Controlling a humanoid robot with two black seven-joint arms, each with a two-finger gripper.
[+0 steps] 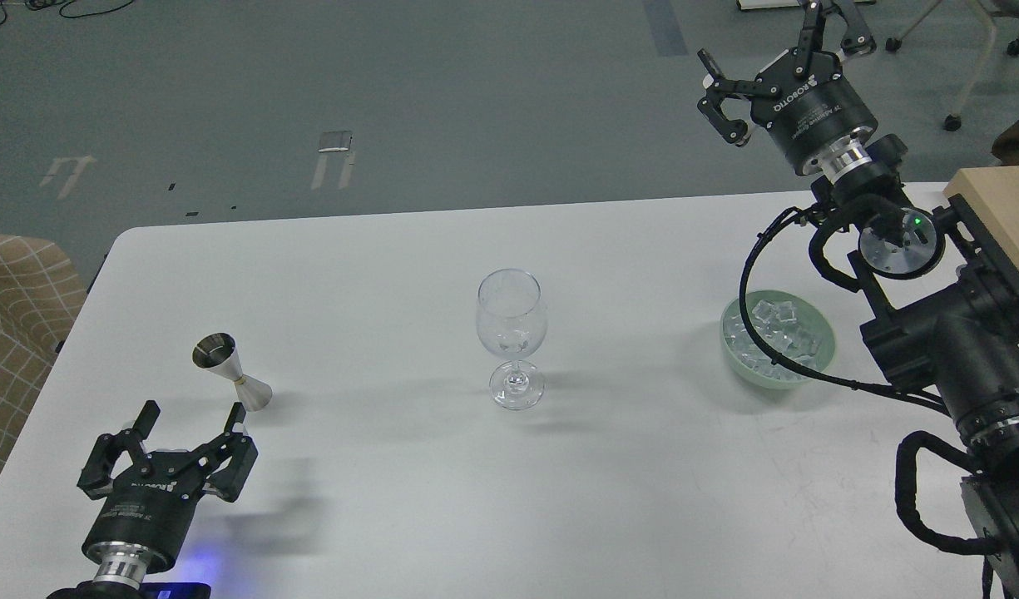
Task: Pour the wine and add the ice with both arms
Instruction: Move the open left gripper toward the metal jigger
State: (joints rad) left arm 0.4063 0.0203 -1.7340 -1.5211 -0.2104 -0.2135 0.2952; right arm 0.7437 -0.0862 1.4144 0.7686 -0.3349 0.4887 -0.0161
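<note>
The wine glass (511, 337) stands upright near the centre of the white table (376, 499) and serves as the reference point. Something clear lies low in its bowl; whether this is liquid or a cube cannot be determined. To the left of the glass, and slightly nearer the viewer, a steel jigger (230, 370) stands upright, tilted a little; its contents are not visible. The left gripper (191, 412) hangs further left of the glass and nearer the viewer, just in front of the jigger, fingers spread wide and empty. To the right of the glass sits a pale green bowl (817, 320) containing the ice (777, 331), a heap of small clear cubes. The right gripper (771, 42) is raised beyond and to the right of the glass, above the far table edge, fingers spread wide and empty. A black cable (754, 324) crosses over the bowl.
</note>
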